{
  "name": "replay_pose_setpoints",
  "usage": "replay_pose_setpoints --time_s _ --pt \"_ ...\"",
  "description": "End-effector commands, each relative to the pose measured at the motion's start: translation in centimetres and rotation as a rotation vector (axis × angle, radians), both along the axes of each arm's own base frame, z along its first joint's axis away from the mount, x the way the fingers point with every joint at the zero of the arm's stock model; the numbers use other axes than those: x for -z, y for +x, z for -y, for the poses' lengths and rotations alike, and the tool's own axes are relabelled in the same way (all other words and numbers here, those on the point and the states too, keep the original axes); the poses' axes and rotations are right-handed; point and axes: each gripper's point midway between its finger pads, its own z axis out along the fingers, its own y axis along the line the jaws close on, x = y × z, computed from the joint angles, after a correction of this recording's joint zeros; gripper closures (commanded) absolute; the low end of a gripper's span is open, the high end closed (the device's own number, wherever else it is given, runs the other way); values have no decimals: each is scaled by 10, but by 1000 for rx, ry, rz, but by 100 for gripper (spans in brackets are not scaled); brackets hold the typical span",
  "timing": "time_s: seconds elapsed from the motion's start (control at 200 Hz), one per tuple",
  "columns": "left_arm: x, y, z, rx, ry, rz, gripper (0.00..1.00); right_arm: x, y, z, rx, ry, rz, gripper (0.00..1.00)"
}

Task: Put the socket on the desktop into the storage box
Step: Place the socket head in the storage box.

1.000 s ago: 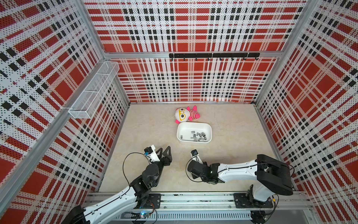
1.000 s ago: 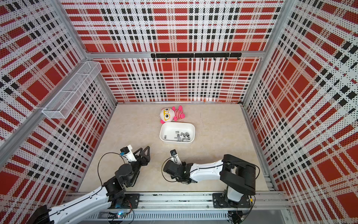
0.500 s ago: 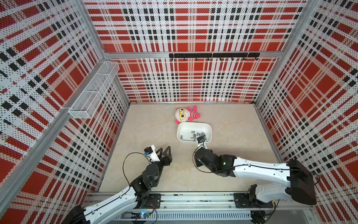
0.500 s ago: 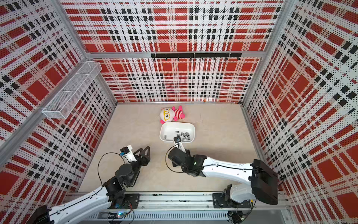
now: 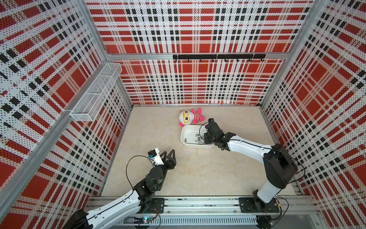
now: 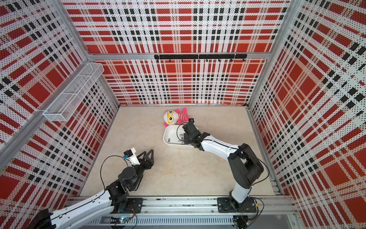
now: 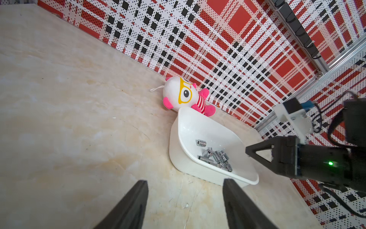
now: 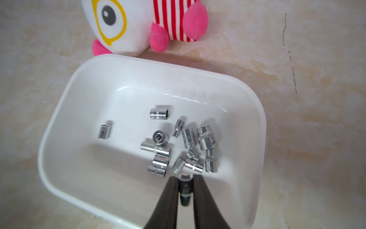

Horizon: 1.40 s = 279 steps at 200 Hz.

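Right claw [image 8: 185, 179], lower centre, clamps socket [image 8: 185, 176] over box [image 8: 122, 83] for dropping in; left claw [image 7: 185, 180] waits apart, empty.

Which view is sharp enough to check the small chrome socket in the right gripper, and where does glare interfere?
Right wrist view: the small chrome socket in the right gripper is close, slightly soft and shadowed; glare streaks the white plastic storage box wall. Left wrist view: loose sockets sharp, held one hidden. Both top views: walls bow, sockets tiny.
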Motion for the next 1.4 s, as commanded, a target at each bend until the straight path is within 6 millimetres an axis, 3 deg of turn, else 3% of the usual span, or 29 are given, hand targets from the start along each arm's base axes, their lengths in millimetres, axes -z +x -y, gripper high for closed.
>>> replay_pose_setpoints --time_s 0.0,0.165,0.301,0.441,0.611,0.731,0.832,0.892,0.962,1.077,1.187,1.267,1.393 --pt "-10 3 2 0 -19 12 35 0 10 -13 -50 30 -16 78" --pt "-11 3 4 9 -19 10 35 -1 13 -16 -57 56 -19 72" --pt "-13 2 9 38 -12 16 34 -13 9 -15 -64 72 -5 69" --pt "-17 1 13 68 -4 27 33 -42 0 -8 -72 100 45 68" --pt "-19 1 15 78 8 35 29 -96 -22 11 -75 151 153 67" --pt "-21 0 17 88 15 41 27 -136 -41 37 -58 170 279 66" --pt "-27 0 23 120 20 50 25 -170 -56 76 22 139 437 61" --pt "-33 0 24 124 20 52 20 -186 -65 102 96 122 521 53" --pt "-34 3 11 51 23 32 0 -202 -75 128 175 102 613 36" --pt "-47 0 8 58 32 82 1 -221 -90 167 297 53 744 1" --pt "-65 -4 -3 27 33 136 1 -226 -100 188 384 65 821 0" --pt "-74 -5 -12 -11 38 177 1 -225 -102 184 367 128 880 0" --pt "-84 0 -26 -111 53 172 1 -223 -100 144 78 4 995 0"
